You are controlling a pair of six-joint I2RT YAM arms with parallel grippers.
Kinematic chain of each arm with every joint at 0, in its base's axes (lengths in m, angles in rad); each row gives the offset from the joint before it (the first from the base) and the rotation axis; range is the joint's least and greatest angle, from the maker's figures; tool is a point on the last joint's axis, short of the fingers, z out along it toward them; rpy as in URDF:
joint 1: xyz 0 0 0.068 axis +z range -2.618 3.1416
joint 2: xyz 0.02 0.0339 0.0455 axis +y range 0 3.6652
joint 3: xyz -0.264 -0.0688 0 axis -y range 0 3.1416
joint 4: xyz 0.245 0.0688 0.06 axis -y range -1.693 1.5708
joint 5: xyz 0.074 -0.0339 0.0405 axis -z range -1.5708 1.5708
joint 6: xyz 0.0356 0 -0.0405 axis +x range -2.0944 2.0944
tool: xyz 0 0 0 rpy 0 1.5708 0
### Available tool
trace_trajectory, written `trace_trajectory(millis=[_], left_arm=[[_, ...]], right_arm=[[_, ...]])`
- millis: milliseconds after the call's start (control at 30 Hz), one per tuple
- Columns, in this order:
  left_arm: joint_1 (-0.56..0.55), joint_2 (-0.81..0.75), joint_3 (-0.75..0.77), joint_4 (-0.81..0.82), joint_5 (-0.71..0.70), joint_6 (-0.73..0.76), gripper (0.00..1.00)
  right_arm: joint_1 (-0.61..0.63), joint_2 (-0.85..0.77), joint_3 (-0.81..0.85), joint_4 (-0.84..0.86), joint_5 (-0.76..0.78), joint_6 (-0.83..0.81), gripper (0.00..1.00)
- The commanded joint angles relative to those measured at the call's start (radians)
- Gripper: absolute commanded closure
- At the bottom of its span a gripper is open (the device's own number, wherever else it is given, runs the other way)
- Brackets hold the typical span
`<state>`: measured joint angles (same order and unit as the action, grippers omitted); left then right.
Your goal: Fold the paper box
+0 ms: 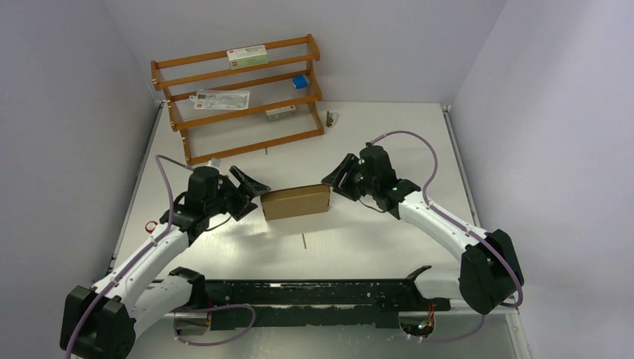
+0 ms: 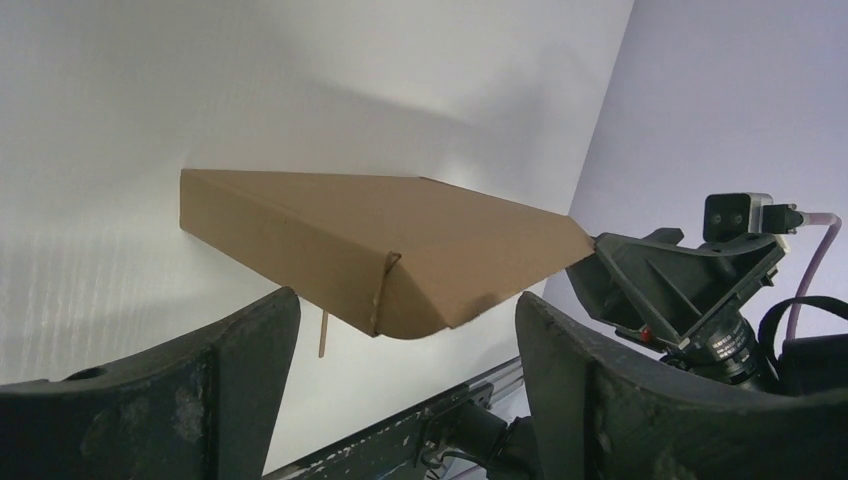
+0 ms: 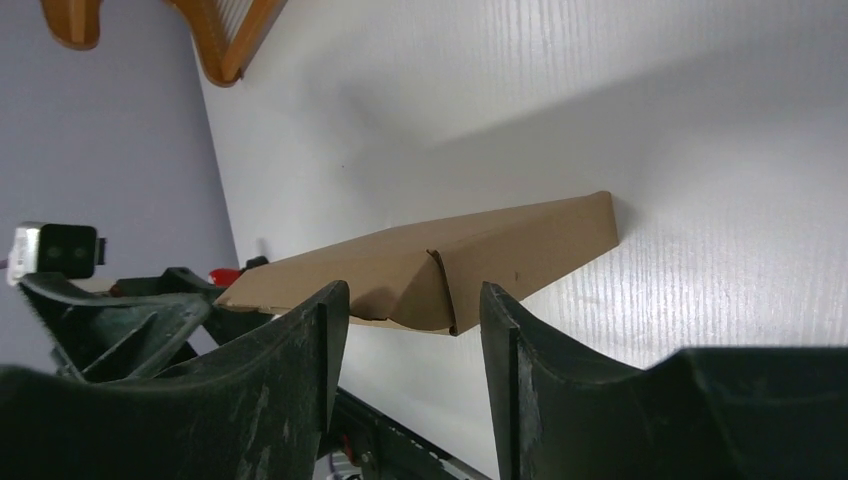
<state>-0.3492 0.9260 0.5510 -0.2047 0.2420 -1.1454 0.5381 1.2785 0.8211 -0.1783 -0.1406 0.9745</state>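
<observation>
The paper box (image 1: pixel 296 202) is a shallow brown cardboard mailer, not yet folded shut, at the middle of the white table. My left gripper (image 1: pixel 253 196) is at its left end, jaws open and wide. In the left wrist view the box's near corner (image 2: pixel 400 290) sits just beyond the fingertips, and that gripper (image 2: pixel 408 308) touches nothing. My right gripper (image 1: pixel 334 182) is at the box's right end. In the right wrist view the box (image 3: pixel 470 262) lies past the tips of the gripper (image 3: pixel 412 295), whose jaws stand apart around its corner without pressing on it.
A wooden three-shelf rack (image 1: pixel 239 101) stands at the back left, holding white cartons and a small blue box (image 1: pixel 300 81). A thin wooden stick (image 1: pixel 304 240) lies in front of the box. A black rail (image 1: pixel 314 295) runs along the near edge. A small dark object (image 1: pixel 330 118) sits behind.
</observation>
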Motion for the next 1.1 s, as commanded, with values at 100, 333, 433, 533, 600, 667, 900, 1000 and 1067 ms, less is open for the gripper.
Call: trace_trajectory(millis=[100, 333, 433, 533, 600, 667, 900, 1000, 1067], left_arm=[[0.006, 0.035, -0.039, 0.128, 0.067, -0.054, 0.21], [0.006, 0.023, -0.097, 0.226, 0.072, -0.092, 0.38], [0.006, 0.017, -0.117, 0.243, 0.069, -0.091, 0.45], [0.006, 0.014, -0.124, 0.241, 0.054, -0.077, 0.5], [0.005, 0.014, -0.128, 0.236, 0.042, -0.07, 0.52], [0.007, 0.014, -0.135, 0.235, 0.035, -0.064, 0.53], [0.01, 0.032, -0.134, 0.219, 0.03, -0.016, 0.49], [0.023, 0.039, -0.141, 0.226, 0.033, -0.006, 0.51], [0.028, 0.044, -0.147, 0.228, 0.042, 0.001, 0.54]], right_arm=[[-0.012, -0.006, -0.047, 0.059, -0.035, 0.033, 0.51], [-0.013, -0.001, -0.076, 0.106, -0.057, 0.041, 0.58], [-0.016, 0.001, -0.091, 0.128, -0.066, 0.041, 0.6], [-0.018, 0.0, -0.112, 0.155, -0.074, 0.036, 0.61], [-0.024, 0.003, -0.131, 0.168, -0.083, 0.036, 0.62], [-0.028, 0.004, -0.152, 0.197, -0.101, 0.034, 0.63], [-0.046, 0.001, -0.192, 0.235, -0.127, -0.014, 0.68], [-0.061, 0.009, -0.216, 0.26, -0.152, -0.025, 0.7], [-0.069, 0.021, -0.223, 0.269, -0.17, -0.036, 0.71]])
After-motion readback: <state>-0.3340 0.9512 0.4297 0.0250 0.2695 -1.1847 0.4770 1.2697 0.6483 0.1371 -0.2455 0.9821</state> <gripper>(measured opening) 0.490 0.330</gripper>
